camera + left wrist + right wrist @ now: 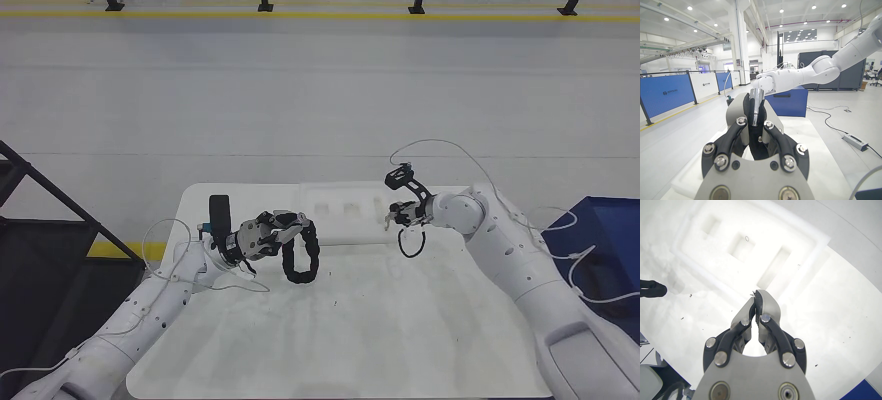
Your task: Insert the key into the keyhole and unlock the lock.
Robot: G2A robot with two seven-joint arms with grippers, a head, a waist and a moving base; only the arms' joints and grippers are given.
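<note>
Within left pincer [753,111], lock [756,102] clamped over table [400,330]; right pincer [755,296] clenched, well apart.

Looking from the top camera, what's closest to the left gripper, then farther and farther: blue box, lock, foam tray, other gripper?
1. lock: held in the left gripper.
2. foam tray: just beside it, at the table's far side.
3. right gripper: above the tray's right part.
4. blue box: beyond the table's right edge.

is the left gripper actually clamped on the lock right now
Yes, the left gripper is shut on the lock, which sticks out between its two jaws.
</note>
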